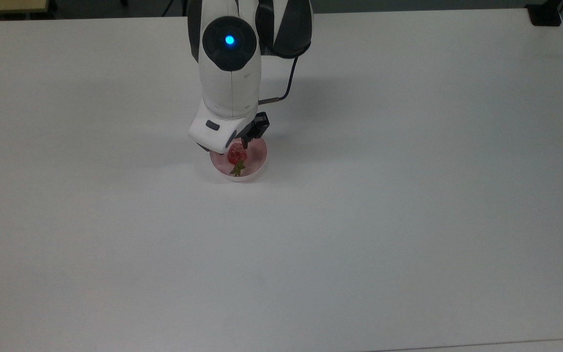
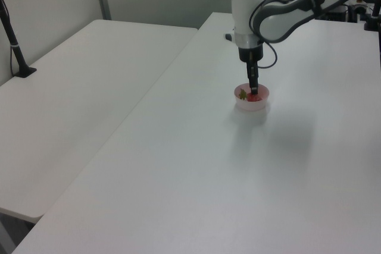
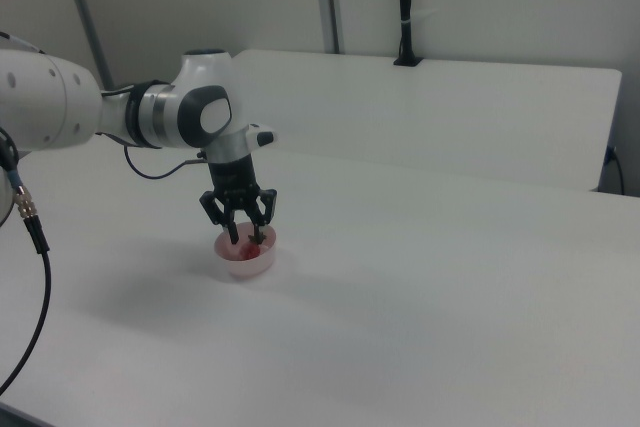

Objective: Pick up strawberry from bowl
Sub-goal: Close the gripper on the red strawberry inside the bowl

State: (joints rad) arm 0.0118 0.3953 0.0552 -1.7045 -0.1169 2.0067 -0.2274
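The small pale pink bowl (image 1: 258, 159) stands on the white table, just under the arm's wrist. My gripper (image 1: 235, 145) points straight down into it, part open above the red strawberry (image 1: 236, 154). The strawberry's green stem points toward the top view's bottom edge. In the left view the gripper (image 2: 253, 91) reaches down to the strawberry (image 2: 255, 96) inside the bowl (image 2: 260, 105). In the right view the gripper (image 3: 249, 237) hangs over the bowl (image 3: 250, 265), and the strawberry (image 3: 247, 244) sits low at the fingertips, inside the rim.
The white table (image 1: 408, 220) spreads wide around the bowl. A second white table (image 2: 89, 87) lies to the left view's left, with a black post (image 2: 13, 37) clamped on it. A black clamp base (image 1: 545, 14) sits at the top view's far right corner. A cable (image 3: 35, 247) hangs beside the arm.
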